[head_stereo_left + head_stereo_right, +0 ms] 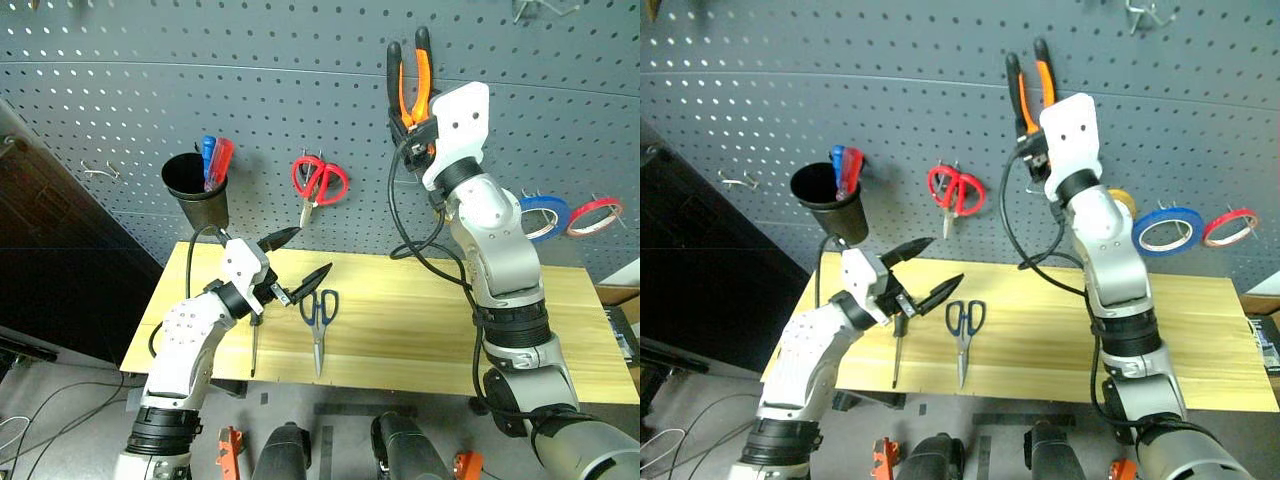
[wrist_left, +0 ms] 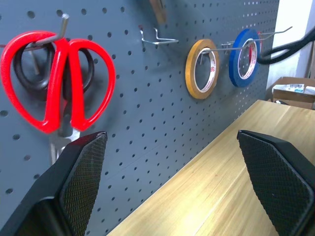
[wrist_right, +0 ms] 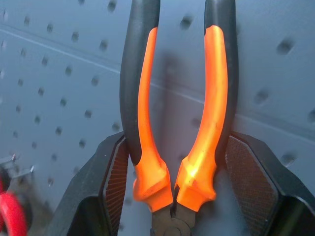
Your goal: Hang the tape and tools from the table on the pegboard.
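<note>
Up high, the right gripper [image 1: 412,128] squeezes the pliers [image 1: 411,82] near their head, and the orange-and-black handles point up against the pegboard [image 1: 130,110]. Lower down, the left gripper [image 1: 304,256] hangs over the table [image 1: 400,320] with its two black fingers spread wide and nothing between them. Right below it, the screwdriver [image 1: 255,345] and the blue-handled scissors [image 1: 319,320] lie side by side on the wood. On the board hang red scissors [image 1: 319,183], a black cup [image 1: 197,188], a yellow tape roll [image 2: 202,68], a blue tape roll [image 1: 545,215] and the red tape [image 1: 595,215].
</note>
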Robot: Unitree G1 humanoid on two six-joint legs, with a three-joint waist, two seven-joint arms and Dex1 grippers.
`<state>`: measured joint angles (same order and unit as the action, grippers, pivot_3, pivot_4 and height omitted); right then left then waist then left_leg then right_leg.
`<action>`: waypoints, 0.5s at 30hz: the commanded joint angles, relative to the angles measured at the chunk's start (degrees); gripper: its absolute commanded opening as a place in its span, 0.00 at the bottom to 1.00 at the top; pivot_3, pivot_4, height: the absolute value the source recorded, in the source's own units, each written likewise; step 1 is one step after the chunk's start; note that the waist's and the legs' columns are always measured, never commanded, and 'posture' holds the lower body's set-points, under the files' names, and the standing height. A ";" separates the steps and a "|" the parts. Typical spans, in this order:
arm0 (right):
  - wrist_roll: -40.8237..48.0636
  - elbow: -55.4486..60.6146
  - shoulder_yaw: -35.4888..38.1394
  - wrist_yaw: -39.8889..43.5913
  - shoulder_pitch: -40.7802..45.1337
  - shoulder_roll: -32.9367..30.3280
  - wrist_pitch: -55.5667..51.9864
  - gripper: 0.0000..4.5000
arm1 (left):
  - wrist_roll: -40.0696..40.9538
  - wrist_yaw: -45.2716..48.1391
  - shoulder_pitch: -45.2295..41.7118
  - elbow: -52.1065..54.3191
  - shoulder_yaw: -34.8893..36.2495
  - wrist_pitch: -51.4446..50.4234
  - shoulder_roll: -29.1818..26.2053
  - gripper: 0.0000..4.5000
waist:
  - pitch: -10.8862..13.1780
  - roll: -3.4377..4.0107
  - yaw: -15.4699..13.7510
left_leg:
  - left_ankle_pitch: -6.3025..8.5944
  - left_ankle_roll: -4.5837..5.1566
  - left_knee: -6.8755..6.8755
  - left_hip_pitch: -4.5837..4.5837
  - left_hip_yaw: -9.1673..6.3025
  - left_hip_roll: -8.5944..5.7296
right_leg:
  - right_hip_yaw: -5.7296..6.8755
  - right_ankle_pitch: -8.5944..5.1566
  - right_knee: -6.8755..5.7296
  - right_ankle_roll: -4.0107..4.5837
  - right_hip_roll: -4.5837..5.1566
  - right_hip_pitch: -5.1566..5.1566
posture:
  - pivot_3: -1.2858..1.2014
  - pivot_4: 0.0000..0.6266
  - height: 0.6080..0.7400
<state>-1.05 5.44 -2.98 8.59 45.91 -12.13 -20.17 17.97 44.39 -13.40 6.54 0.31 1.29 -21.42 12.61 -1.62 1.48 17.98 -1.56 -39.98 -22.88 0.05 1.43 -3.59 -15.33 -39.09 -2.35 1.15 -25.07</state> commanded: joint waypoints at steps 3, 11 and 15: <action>-0.42 0.46 0.50 -1.65 -3.70 1.94 2.30 0.60 | 0.27 -0.34 -1.16 1.32 -0.51 0.17 0.44 1.00 | -0.04 -0.01 0.02 | 0.00 0.00 0.00 0.00 0.04 0.00 | -0.03 0.00 0.00 0.00 0.00 -0.01 | 0.54 0.28 1.00; -1.15 0.65 -0.27 -1.66 -6.82 2.34 2.17 0.60 | -0.14 -0.28 -1.49 0.61 -1.08 0.40 0.71 1.00 | -0.05 0.00 0.04 | 0.00 -0.01 0.00 -0.01 0.06 0.00 | -0.04 0.00 -0.01 0.00 -0.01 -0.05 | 0.54 0.28 1.00; 0.52 2.64 -0.55 0.22 -7.94 2.65 -1.60 0.60 | -0.79 -1.15 -1.59 0.05 -1.25 0.19 0.72 1.00 | -0.05 0.00 0.04 | 0.00 -0.01 0.00 -0.01 0.05 0.01 | -0.03 0.00 -0.01 0.00 -0.01 -0.04 | 0.54 0.28 1.00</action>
<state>-1.23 4.52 -3.50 7.85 38.21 -9.73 -20.76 17.53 44.05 -14.26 6.09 -0.85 1.28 -20.88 12.56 -1.62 1.52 17.98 -1.57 -39.98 -22.89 0.10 1.44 -3.61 -15.33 -39.10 -2.34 1.13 -25.12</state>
